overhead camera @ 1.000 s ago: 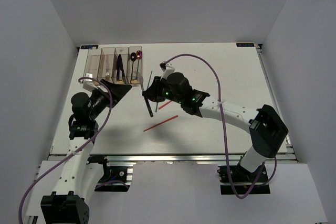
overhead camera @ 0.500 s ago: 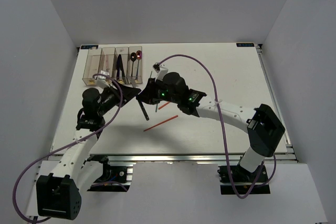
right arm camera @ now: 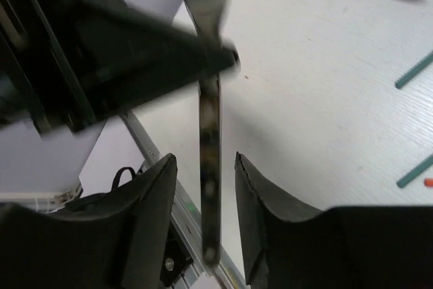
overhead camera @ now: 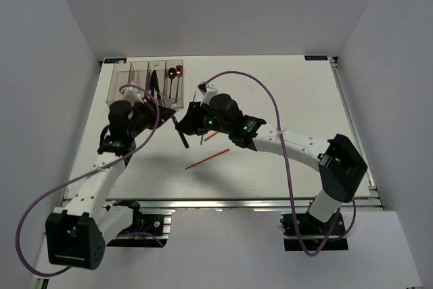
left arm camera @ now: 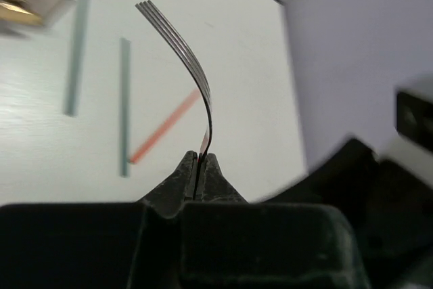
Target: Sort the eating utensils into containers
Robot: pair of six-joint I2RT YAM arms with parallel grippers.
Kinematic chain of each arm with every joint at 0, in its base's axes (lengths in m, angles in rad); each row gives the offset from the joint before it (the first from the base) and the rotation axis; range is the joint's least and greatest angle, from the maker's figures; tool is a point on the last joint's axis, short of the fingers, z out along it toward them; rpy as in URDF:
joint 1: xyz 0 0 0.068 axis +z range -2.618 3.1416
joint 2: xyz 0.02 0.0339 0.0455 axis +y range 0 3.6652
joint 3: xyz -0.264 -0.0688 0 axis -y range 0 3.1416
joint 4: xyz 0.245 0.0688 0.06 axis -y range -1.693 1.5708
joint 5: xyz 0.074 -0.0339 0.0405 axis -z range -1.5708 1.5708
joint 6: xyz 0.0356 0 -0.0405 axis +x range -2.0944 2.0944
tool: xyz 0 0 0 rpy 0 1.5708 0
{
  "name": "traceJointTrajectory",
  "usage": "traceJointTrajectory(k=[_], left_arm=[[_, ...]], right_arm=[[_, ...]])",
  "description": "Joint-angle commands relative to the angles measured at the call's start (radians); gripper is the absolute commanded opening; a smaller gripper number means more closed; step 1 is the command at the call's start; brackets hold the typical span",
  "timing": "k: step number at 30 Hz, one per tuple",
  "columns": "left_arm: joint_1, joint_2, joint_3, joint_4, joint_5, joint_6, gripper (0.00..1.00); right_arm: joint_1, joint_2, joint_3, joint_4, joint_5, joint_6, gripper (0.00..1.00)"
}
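- The silver fork point(left arm camera: 193, 65) is pinched by the left gripper point(left arm camera: 201, 167), low centre, tines toward upper left.
- The right gripper point(right arm camera: 204, 162) is held spread, the fork handle between its fingers.

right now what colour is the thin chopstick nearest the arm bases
Red; the thin chopstick shows best in top external.
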Motion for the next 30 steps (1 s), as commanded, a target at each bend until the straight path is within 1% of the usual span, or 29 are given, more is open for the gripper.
traceJointTrajectory(k=[1, 2, 3, 5, 6, 7, 8, 9, 10, 11, 12, 13, 14, 15, 16, 17, 18, 19, 20, 21, 23, 24, 26, 27, 28, 29, 30], left_arm=[[0.009, 0.082, 0.248, -0.285, -0.315, 0.227, 0.00], [0.009, 0.170, 0.308, -0.337, -0.493, 0.261, 0.00], [0.009, 0.223, 0.439, -0.423, -0.573, 0.327, 0.00], [0.012, 0.347, 0.589, -0.497, -0.686, 0.390, 0.00], [0.013, 0.480, 0.668, -0.563, -0.779, 0.459, 0.00], [0.019, 0.549, 0.836, -0.589, -0.819, 0.496, 0.00], [0.026, 0.618, 0.925, -0.617, -0.865, 0.522, 0.00], [0.045, 0.748, 1.001, -0.634, -0.919, 0.585, 0.00], [0.058, 0.812, 1.077, -0.641, -0.912, 0.628, 0.00], [0.068, 0.870, 1.226, -0.651, -0.910, 0.662, 0.00], [0.087, 0.988, 1.310, -0.698, -0.909, 0.709, 0.00], [0.096, 1.042, 1.394, -0.723, -0.883, 0.728, 0.00], [0.105, 1.086, 1.527, -0.733, -0.840, 0.777, 0.00], [0.114, 1.119, 1.566, -0.715, -0.788, 0.807, 0.00], [0.115, 1.148, 1.579, -0.682, -0.719, 0.859, 0.00], [0.115, 1.148, 1.573, -0.642, -0.712, 0.896, 0.00], [0.119, 1.141, 1.518, -0.531, -0.692, 0.950, 0.00], [0.122, 1.131, 1.483, -0.472, -0.663, 0.981, 0.00], [0.124, 1.121, 1.460, -0.401, -0.613, 1.046, 0.00], [0.124, 1.118, 1.423, -0.376, -0.599, 1.071, 0.00], [0.124, 1.134, 1.410, -0.353, -0.570, 1.149, 0.00], [0.124, 1.140, 1.384, -0.347, -0.538, 1.162, 0.00], [0.124, 1.144, 1.346, -0.317, -0.463, 1.183, 0.11], [0.162, 1.141, 1.317, -0.295, -0.456, 1.182, 0.13], [0.168, 1.139, 1.254, -0.270, -0.432, 1.177, 0.13], [0.176, 1.134, 1.220, -0.208, -0.409, 1.162, 0.14], [0.187, 1.133, 1.191, -0.185, -0.401, 1.156, 0.15]], right_arm=[[-0.045, -0.053, -0.006, -0.079, 0.100, -0.002, 0.47], [-0.067, -0.099, -0.047, -0.143, 0.182, 0.011, 0.48], [-0.091, -0.122, -0.072, -0.169, 0.207, 0.038, 0.49], [-0.174, -0.206, -0.129, -0.229, 0.228, 0.054, 0.49], [-0.201, -0.235, -0.190, -0.237, 0.223, 0.058, 0.49], [-0.247, -0.268, -0.222, -0.236, 0.211, 0.051, 0.49], [-0.267, -0.323, -0.247, -0.236, 0.191, 0.035, 0.50], [-0.281, -0.347, -0.276, -0.255, 0.189, 0.014, 0.50], [-0.298, -0.367, -0.279, -0.283, 0.197, -0.035, 0.50], [-0.303, -0.404, -0.281, -0.316, 0.230, -0.058, 0.51], [-0.308, -0.420, -0.285, -0.361, 0.247, -0.080, 0.51], [-0.315, -0.436, -0.304, -0.373, 0.255, -0.118, 0.52], [-0.320, -0.464, -0.316, -0.381, 0.260, -0.132, 0.52], [-0.324, -0.476, -0.330, -0.387, 0.261, -0.143, 0.53], [-0.332, -0.489, -0.360, -0.387, 0.255, -0.162, 0.53], [-0.334, -0.506, -0.374, -0.384, 0.235, -0.169, 0.54], [-0.337, -0.515, -0.385, -0.381, 0.226, -0.172, 0.53], [-0.340, -0.521, -0.399, -0.374, 0.211, -0.173, 0.53], [-0.338, -0.530, -0.419, -0.371, 0.176, -0.176, 0.54], [-0.338, -0.533, -0.427, -0.366, 0.159, -0.178, 0.53], [-0.338, -0.546, -0.448, -0.351, 0.111, -0.179, 0.53], [-0.338, -0.549, -0.451, -0.344, 0.103, -0.179, 0.53], [-0.338, -0.553, -0.450, -0.338, 0.093, -0.178, 0.54], [-0.338, -0.553, -0.448, -0.338, 0.093, -0.179, 0.54], [-0.340, -0.552, -0.444, -0.337, 0.093, -0.181, 0.54], [-0.338, -0.547, -0.439, -0.337, 0.093, -0.181, 0.54], [-0.340, -0.547, -0.431, -0.334, 0.093, -0.181, 0.54]])
